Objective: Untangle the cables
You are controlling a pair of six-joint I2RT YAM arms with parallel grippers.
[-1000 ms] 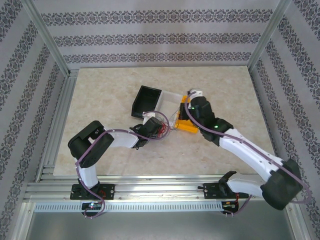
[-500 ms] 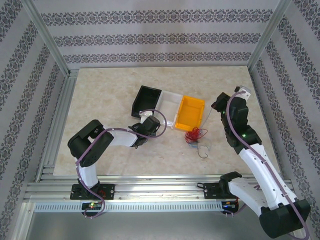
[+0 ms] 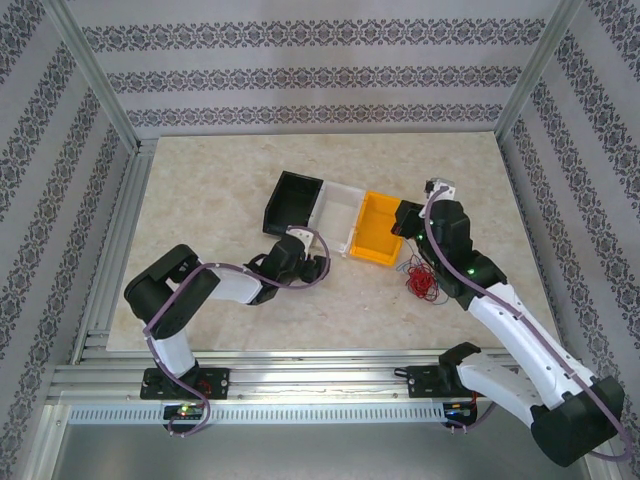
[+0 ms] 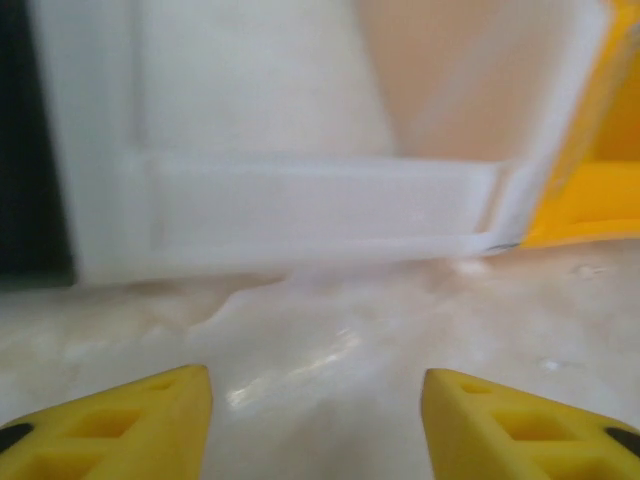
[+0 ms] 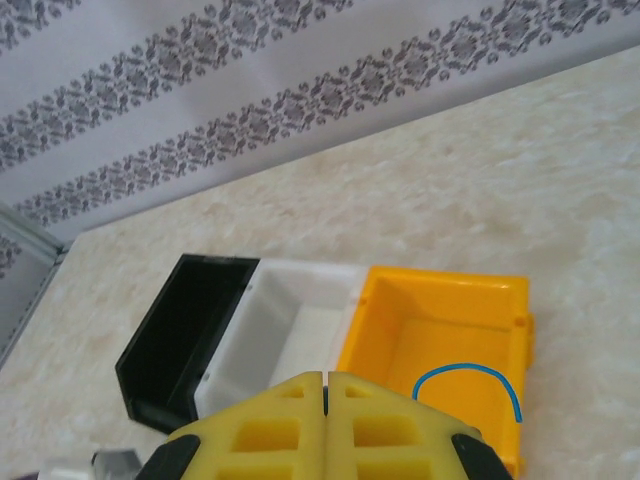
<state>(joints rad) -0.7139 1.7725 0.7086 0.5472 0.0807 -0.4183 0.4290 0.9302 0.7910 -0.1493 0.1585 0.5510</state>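
Right wrist view: right gripper (image 5: 325,380) pressing its fingers together, nothing visibly pinched. Thin blue wire (image 5: 470,371) lying just ahead, inside the yellow plastic bin (image 5: 440,310). Left gripper (image 4: 315,400) gaping, empty. Red tangled cables (image 3: 422,280) sitting below the right gripper, awaiting separation; sorting seemingly only beginning.

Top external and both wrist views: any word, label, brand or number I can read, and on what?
None: no text is readable in any view.
The black bin, white bin and orange bin show no markings.
The wallpaper bears only a floral pattern.
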